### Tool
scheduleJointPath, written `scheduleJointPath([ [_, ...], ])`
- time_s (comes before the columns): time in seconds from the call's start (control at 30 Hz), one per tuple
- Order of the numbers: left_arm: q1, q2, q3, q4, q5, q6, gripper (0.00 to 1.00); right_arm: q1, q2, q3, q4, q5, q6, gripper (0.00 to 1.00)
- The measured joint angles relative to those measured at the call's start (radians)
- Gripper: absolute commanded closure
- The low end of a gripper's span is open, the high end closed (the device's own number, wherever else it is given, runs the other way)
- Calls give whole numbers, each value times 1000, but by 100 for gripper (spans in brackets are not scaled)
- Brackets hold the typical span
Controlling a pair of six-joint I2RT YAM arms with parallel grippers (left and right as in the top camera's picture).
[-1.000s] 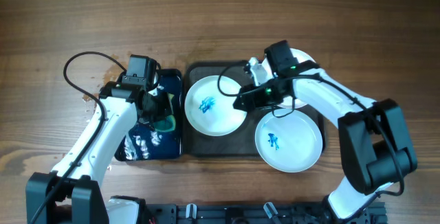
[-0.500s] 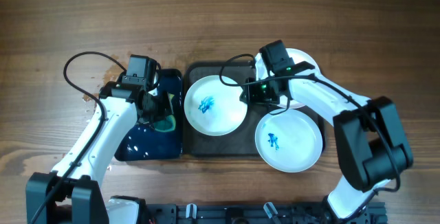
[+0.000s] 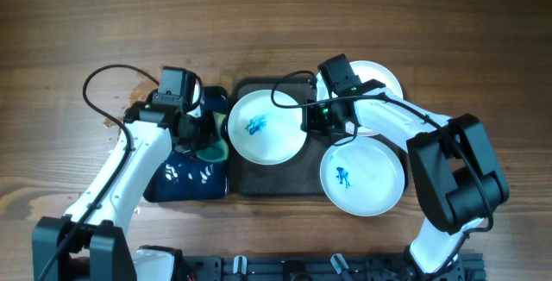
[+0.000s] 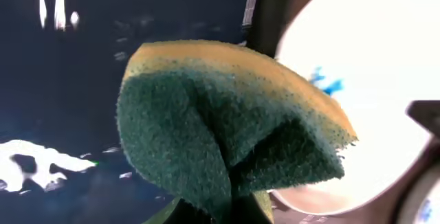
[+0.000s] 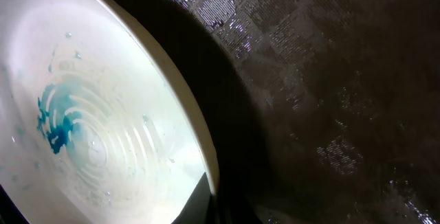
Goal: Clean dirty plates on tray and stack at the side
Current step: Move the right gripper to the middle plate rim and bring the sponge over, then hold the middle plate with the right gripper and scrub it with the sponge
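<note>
A white plate (image 3: pixel 267 130) with a blue smear lies on the left half of the dark tray (image 3: pixel 259 184). My right gripper (image 3: pixel 314 118) is shut on its right rim. In the right wrist view the rim (image 5: pixel 201 148) runs down between the jaws, with the smeared plate (image 5: pixel 96 141) on the left. My left gripper (image 3: pixel 205 146) is shut on a green and yellow sponge (image 4: pixel 227 121), which hangs over the navy tray beside the plate's left edge (image 4: pixel 364 66). A second smeared plate (image 3: pixel 362 177) overlaps the tray's lower right corner. A third plate (image 3: pixel 379 81) sits at the upper right, partly under my right arm.
The glossy navy tray (image 3: pixel 185 182) lies left of the dark tray, wet with bright reflections. Bare wooden table (image 3: pixel 276 22) stretches behind both trays. A black cable (image 3: pixel 103 78) loops beside my left arm.
My right gripper has slid left and shut on the left plate's rim. That plate has shifted slightly left. My left gripper has brought the sponge a little right, toward the plate.
</note>
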Motion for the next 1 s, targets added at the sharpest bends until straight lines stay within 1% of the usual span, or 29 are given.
scheduleJointPath([
  [0.2,-1,0,30,80,171,0,96,0,0,0,1,3,-20,95],
  [0.23,-9,0,31,112,208,0,96,0,0,0,2,4,-31,96],
  [0.3,-29,0,32,133,230,-1,96,0,0,0,3,5,-35,96],
  [0.4,-97,3,32,188,262,-8,96,0,0,0,3,5,-39,96],
  [0.5,-142,62,38,251,272,-39,96,0,0,0,3,5,-39,96],
  [0.63,-198,234,40,326,279,-87,96,0,0,0,3,6,-39,96],
  [0.8,-223,384,50,433,299,-142,96,-4,-1,2,-4,20,-40,96],
  [0.9,-224,401,69,417,285,-158,96,-8,-1,3,-5,23,-43,95],
  [1.0,-230,401,93,362,225,-175,96,-8,-1,3,-4,23,-46,96],
])
